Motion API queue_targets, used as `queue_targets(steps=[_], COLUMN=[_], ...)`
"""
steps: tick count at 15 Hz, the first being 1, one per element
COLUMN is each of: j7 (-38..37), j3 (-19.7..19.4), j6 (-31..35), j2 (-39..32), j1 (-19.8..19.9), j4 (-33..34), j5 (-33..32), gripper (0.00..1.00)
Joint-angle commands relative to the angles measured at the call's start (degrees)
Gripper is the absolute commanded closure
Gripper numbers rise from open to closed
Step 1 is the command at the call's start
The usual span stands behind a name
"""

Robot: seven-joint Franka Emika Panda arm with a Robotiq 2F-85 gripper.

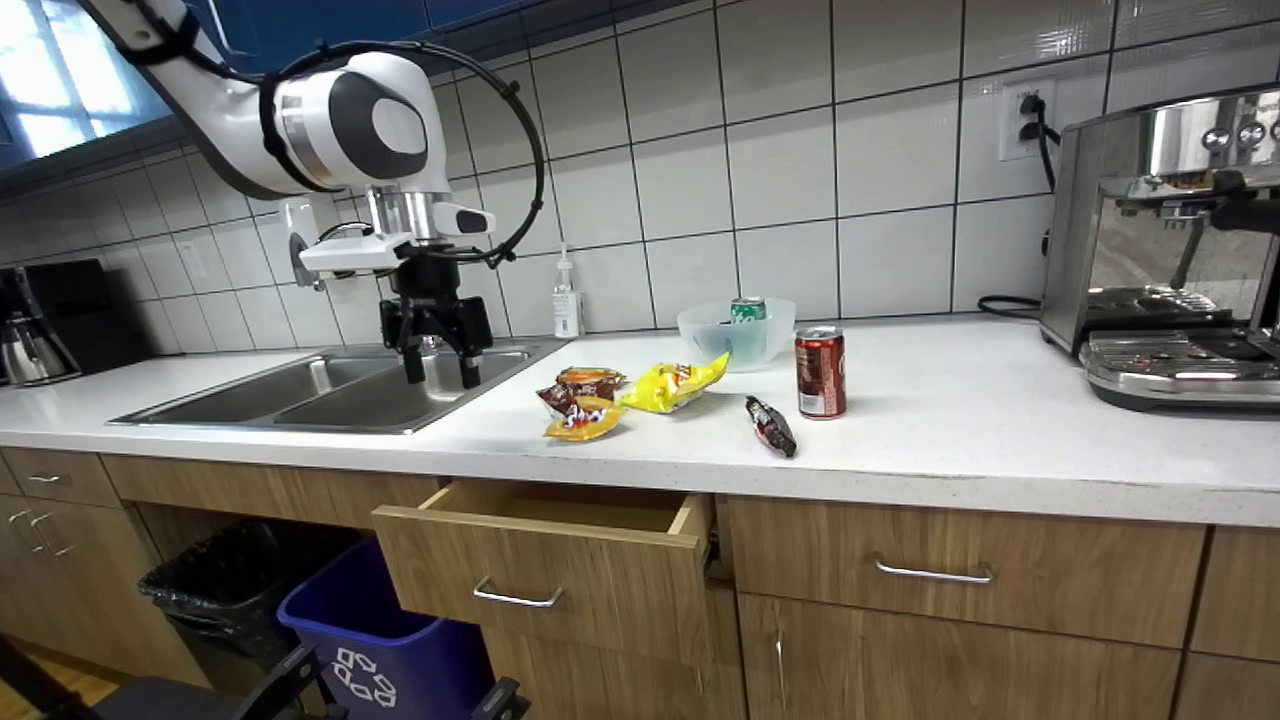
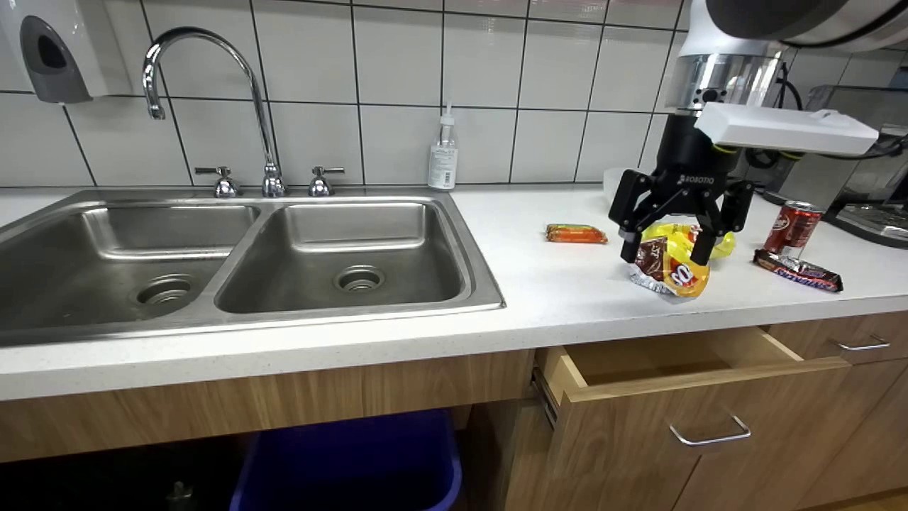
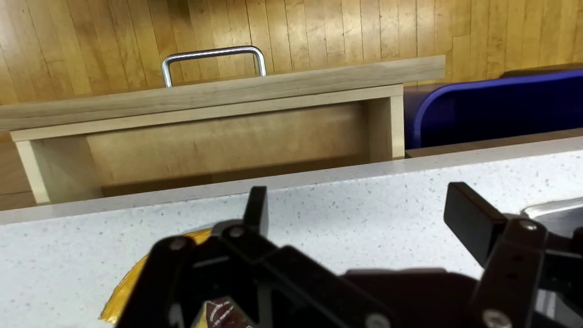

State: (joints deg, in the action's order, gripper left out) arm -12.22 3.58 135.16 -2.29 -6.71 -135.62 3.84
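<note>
Hovering, fingers spread, above the white speckled countertop (image 2: 535,284), the black two-fingered gripper (image 2: 665,252) is being held near a crinkled brown-and-gold foil packet (image 2: 670,273) lying there, with careful centring over its middle apparently being called for.

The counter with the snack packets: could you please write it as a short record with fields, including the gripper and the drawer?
gripper: open, holding nothing, above the counter
nearest thing: orange-and-brown packet, partly hidden by the gripper in the wrist view
other wrapped things: yellow packet, orange-wrapped bar, dark-wrapped bar
cans: red can, upright on the counter; green can, in the translucent bowl
drawer: pulled open below the counter
sink: two basins, pump bottle near its back corner
</note>
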Motion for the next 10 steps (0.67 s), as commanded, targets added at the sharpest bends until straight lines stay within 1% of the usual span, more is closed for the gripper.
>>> queue_targets(steps=[1,10], j7=[0.67,-0.54], j3=[-0.13,-1.84], j6=[1.8,5.85], j2=[-1.92,-6.88], j1=[1.0,0.75], j4=[0.43,0.13], j5=[-1.67,-5.55], gripper=[0.0,0.0])
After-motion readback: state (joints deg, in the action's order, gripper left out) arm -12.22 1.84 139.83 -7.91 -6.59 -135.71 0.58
